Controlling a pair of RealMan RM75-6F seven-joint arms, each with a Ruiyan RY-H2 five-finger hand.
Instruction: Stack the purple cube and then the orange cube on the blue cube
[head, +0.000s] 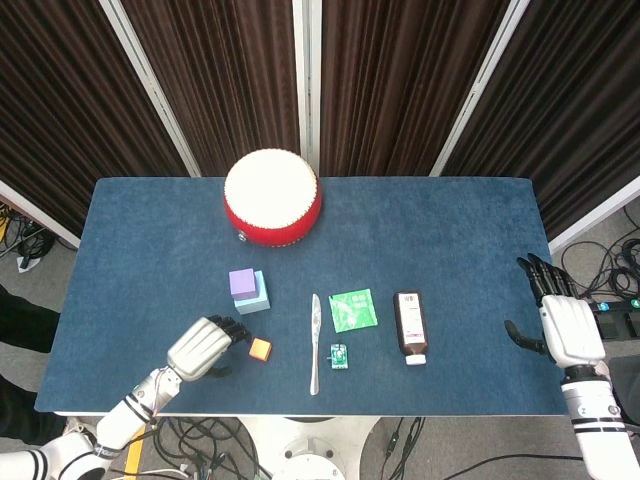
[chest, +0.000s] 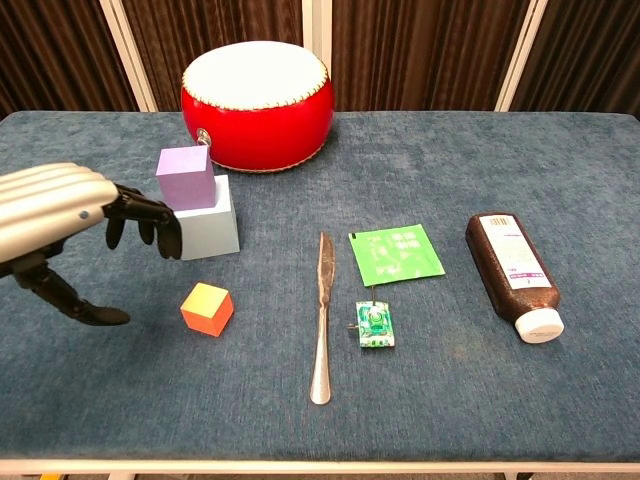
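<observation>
Blue felt covers the surface (chest: 560, 150), and the orange cube (chest: 207, 308) serves as the landmark, sitting near the front edge. Just left of it hovers the left robot hand (head: 203, 346), fingers (chest: 140, 215) spread apart and curved downward with the thumb low beside them, holding nothing (no contact with the cube shows in either view). Right of the cube lies a knife (chest: 321, 316), its handle toward the front, and further right a small green circuit board (chest: 374, 325). Behind that board lies a green packet (chest: 395, 252), and well to the cube's right a brown bottle (chest: 514, 274) lies on its side. Far to the right, off the surface's edge, the right robot hand (head: 562, 322) hangs open. Just behind the orange cube stands the blue cube (chest: 207, 230) with the purple cube (chest: 186, 178) resting on top. Further back sits a red drum (chest: 256, 101).
</observation>
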